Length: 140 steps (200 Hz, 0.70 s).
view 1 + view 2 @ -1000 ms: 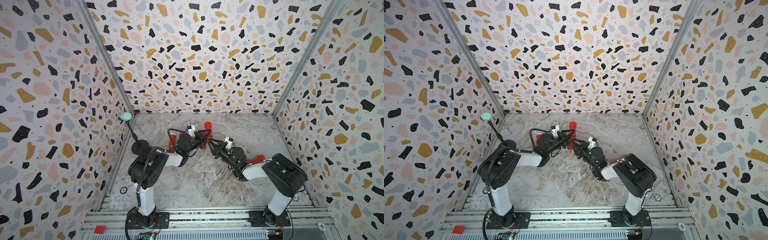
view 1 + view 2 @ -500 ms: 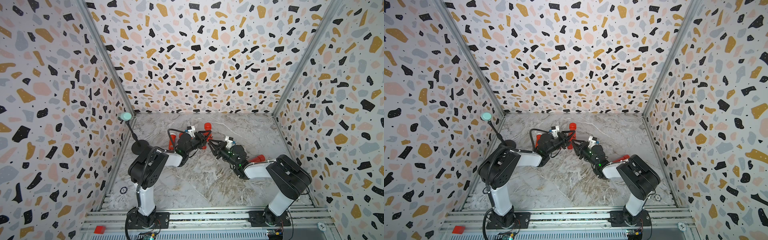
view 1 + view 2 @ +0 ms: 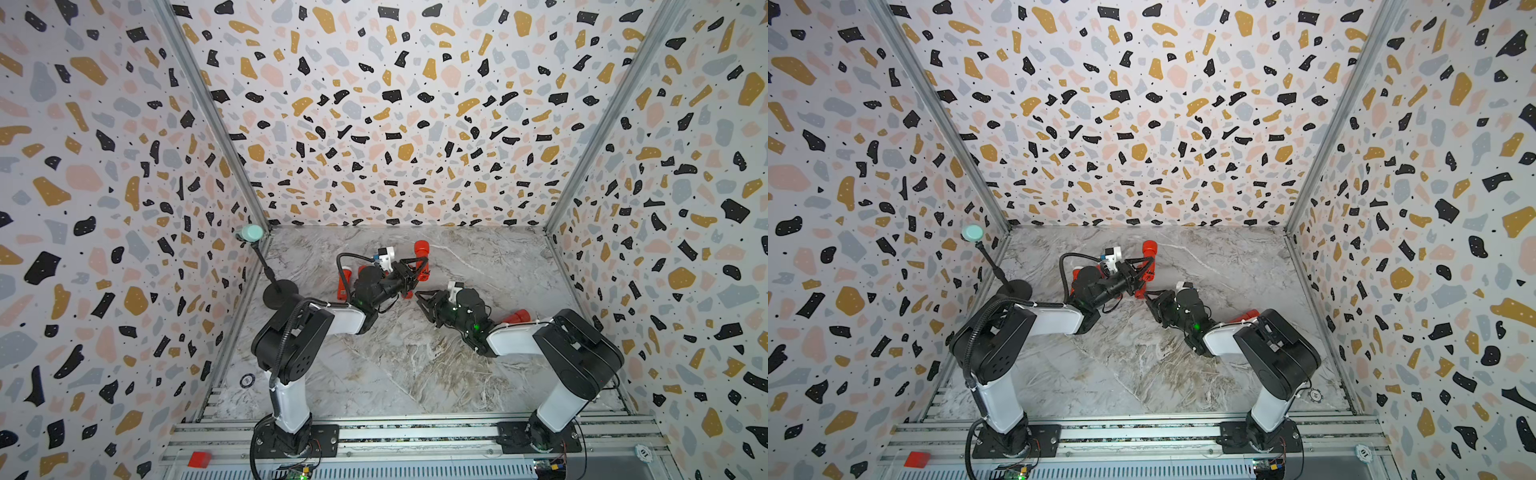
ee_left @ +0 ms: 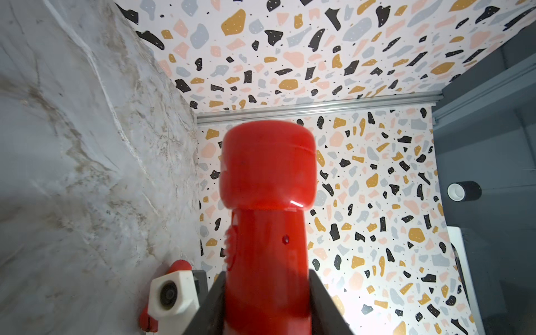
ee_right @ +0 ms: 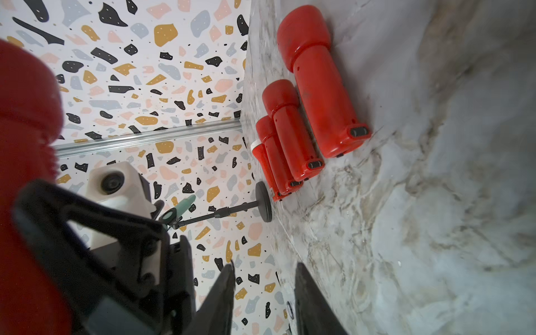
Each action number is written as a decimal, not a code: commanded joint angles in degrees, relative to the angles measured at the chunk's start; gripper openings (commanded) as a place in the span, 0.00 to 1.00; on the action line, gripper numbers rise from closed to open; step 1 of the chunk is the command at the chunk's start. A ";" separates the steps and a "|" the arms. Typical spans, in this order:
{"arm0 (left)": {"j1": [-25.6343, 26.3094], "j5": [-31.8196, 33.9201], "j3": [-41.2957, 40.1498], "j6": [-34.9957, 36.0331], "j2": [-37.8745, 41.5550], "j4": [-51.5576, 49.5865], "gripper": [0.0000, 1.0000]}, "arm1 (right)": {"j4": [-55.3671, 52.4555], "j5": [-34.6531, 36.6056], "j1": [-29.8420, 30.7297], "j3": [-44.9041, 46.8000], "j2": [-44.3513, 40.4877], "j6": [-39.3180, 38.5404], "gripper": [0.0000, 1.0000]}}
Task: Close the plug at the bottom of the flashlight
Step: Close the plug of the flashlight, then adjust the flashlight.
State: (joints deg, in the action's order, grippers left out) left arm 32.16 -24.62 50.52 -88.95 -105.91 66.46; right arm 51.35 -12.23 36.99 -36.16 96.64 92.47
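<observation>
Red flashlight (image 3: 420,248), pinched mid-body by left gripper (image 3: 419,271), head pointing far — right gripper (image 3: 420,300) just beside its near end, jaws slightly apart.

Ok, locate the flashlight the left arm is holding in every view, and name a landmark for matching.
Top view: flashlight just right of centre, head toward the back wall.
Top view: flashlight at centre, same pose.
Left wrist: fills the middle, between the fingers.
Right wrist: blurred red at the frame edge.
Landmark: teal-headed microphone, in both top views and the right wrist view only.
</observation>
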 commanded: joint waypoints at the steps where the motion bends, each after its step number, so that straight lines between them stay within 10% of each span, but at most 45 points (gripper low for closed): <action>1: 0.18 -1.22 1.25 0.70 1.47 4.52 0.00 | 1.85 -0.74 -1.03 0.24 -3.51 -2.59 0.37; 97: 0.26 6.24 6.67 17.53 8.05 -31.55 0.00 | -20.46 -1.50 -4.36 1.53 -17.33 -29.76 0.62; 140: 1.62 4.31 7.02 19.95 8.83 -36.59 0.00 | -26.29 -12.28 -12.31 1.81 -23.17 -37.77 0.75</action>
State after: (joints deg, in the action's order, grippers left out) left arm 32.75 -19.31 56.86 -73.32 -98.96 34.00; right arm 30.85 -17.76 29.71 -34.44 77.38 62.06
